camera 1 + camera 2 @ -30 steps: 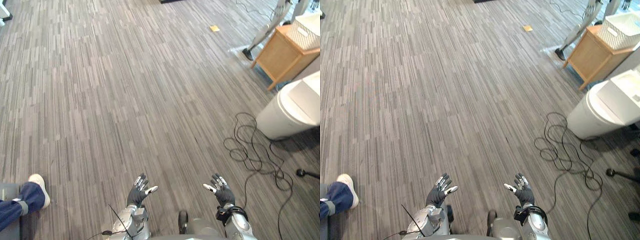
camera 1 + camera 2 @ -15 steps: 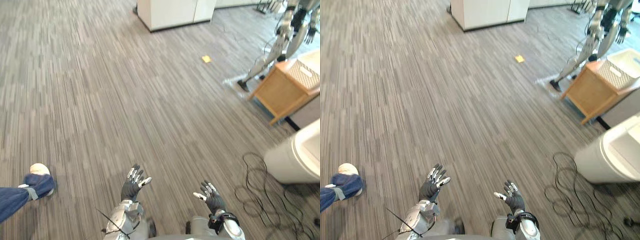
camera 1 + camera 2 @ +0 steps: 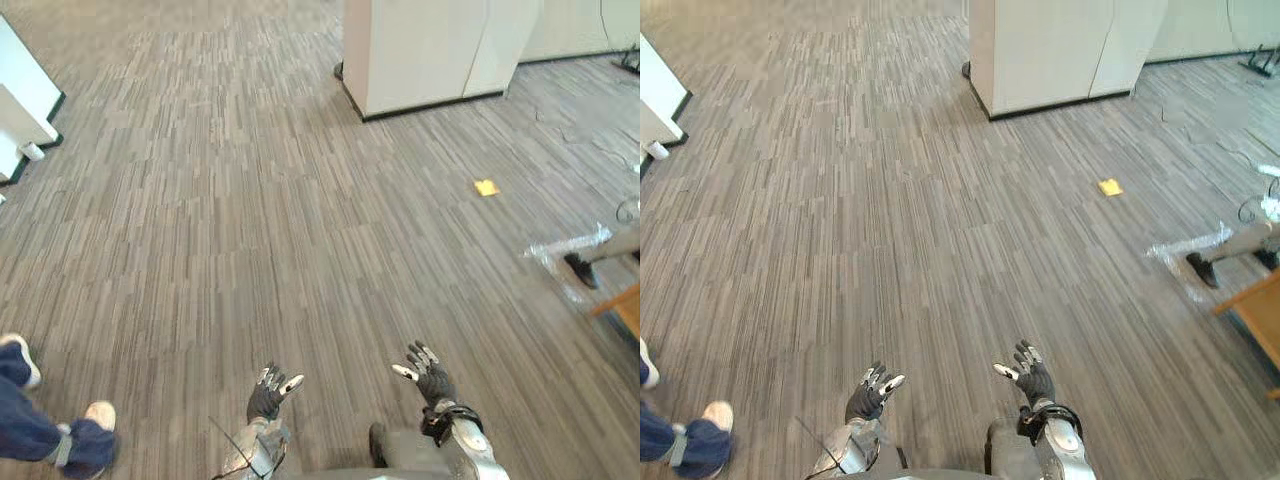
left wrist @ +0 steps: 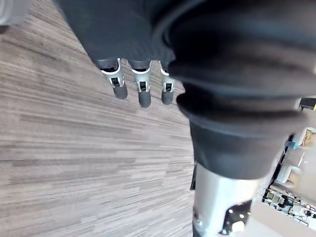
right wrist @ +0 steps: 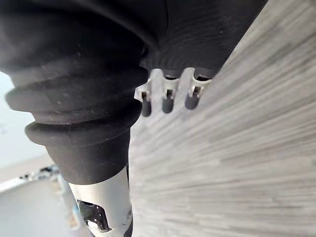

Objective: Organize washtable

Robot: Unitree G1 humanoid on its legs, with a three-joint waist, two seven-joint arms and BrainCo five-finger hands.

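The left hand (image 3: 268,396) and right hand (image 3: 430,376) are held over the floor (image 3: 250,200), fingers spread and empty, presumably kept free for walking.

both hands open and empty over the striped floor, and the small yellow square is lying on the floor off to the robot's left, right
Not quite. The yellow square lies on the floor off to the robot's right, not its left; the left eye view shows it towards the right side. The rest holds: the left hand and the right hand are both open and empty over the floor.
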